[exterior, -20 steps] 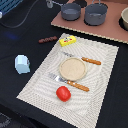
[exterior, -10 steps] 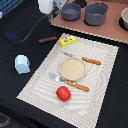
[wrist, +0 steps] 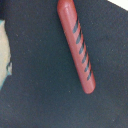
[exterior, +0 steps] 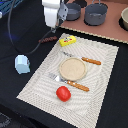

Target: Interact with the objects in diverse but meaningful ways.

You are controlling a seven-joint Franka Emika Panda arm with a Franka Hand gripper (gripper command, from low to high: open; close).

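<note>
A dark brown sausage-like stick [exterior: 48, 38] lies on the black table just off the striped placemat's far corner. It fills the wrist view [wrist: 76, 47], reddish with dark stripes. My gripper [exterior: 50, 23] hangs above it on the white arm, and its fingers are too blurred to read. A yellow block [exterior: 68, 40] lies on the mat's far corner, next to the stick. A red tomato ball [exterior: 63, 93] sits on the mat's near part. A pale blue carton [exterior: 22, 64] stands on the table at the exterior view's left.
A tan plate [exterior: 73, 68] sits mid-mat with an orange-handled knife [exterior: 85, 59] and fork [exterior: 67, 81] beside it. Two grey pots [exterior: 96, 13] stand on a brown board behind. A cable [exterior: 15, 35] loops over the table at the exterior view's left.
My arm has come into the exterior view from the far edge and moved down toward the sausage stick. The objects have not moved.
</note>
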